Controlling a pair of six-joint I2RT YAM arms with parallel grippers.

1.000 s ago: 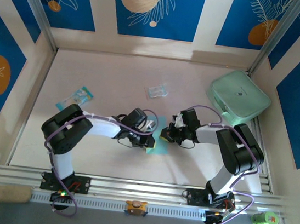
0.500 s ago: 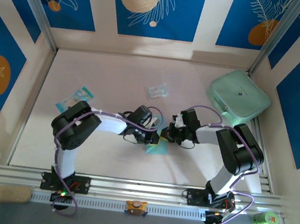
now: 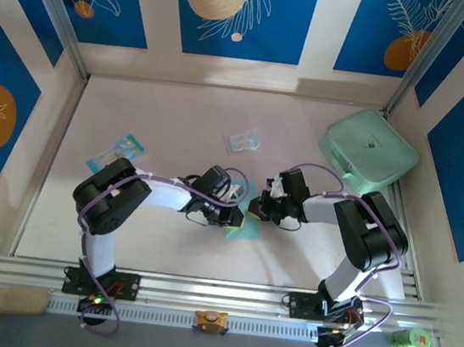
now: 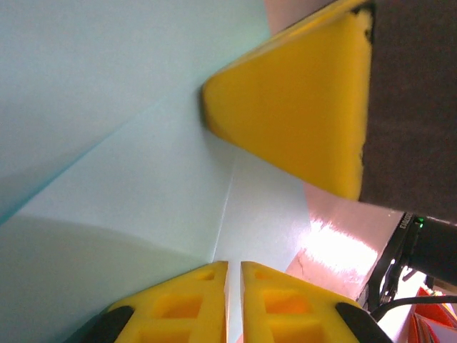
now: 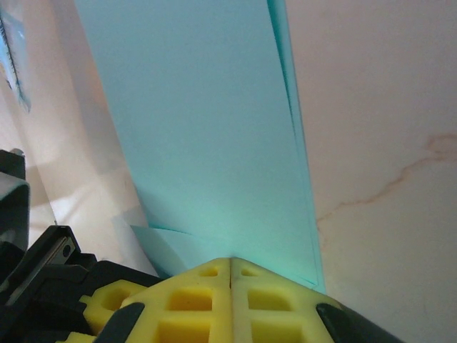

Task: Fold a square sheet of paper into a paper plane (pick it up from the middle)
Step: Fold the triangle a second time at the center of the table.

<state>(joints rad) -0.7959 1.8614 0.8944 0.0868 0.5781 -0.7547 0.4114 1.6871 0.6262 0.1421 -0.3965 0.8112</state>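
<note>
Looking at this one, we've got both grippers nose to nose in the middle of the counter (image 3: 162, 121), right over the square sheet of paper (image 3: 238, 228). It's lying flat there, partly folded, with creases showing in the left wrist view (image 4: 107, 143).

The right gripper (image 3: 253, 209) is squeezed fully closed (image 5: 230, 261), with the paper (image 5: 200, 128) running out from its tips. One of its yellow fingers (image 4: 300, 107) sits tip-down on the sheet right where a fold line ends, so we read it as pinning the paper. The left gripper (image 3: 237, 217) is only a sliver apart (image 4: 234, 266), and a crease runs straight up to that slit. Honestly, we can't tell if it's pinching the paper or not.

What worries us:
- if that left grip is loose, the flap could spring back up and the crease goes soft
- the counter looks smooth, so a sideways nudge could skid the sheet out from under the pinning tip
- pulling against the pinned spot could tear thin paper or skew the fold

Container-wise, the mint-green case (image 3: 370, 149) sits shut at the far right, contents unknown. A printed packet (image 3: 118, 152) and a clear wrapper (image 3: 243, 141) lie loose on the counter, well apart from it.
</note>
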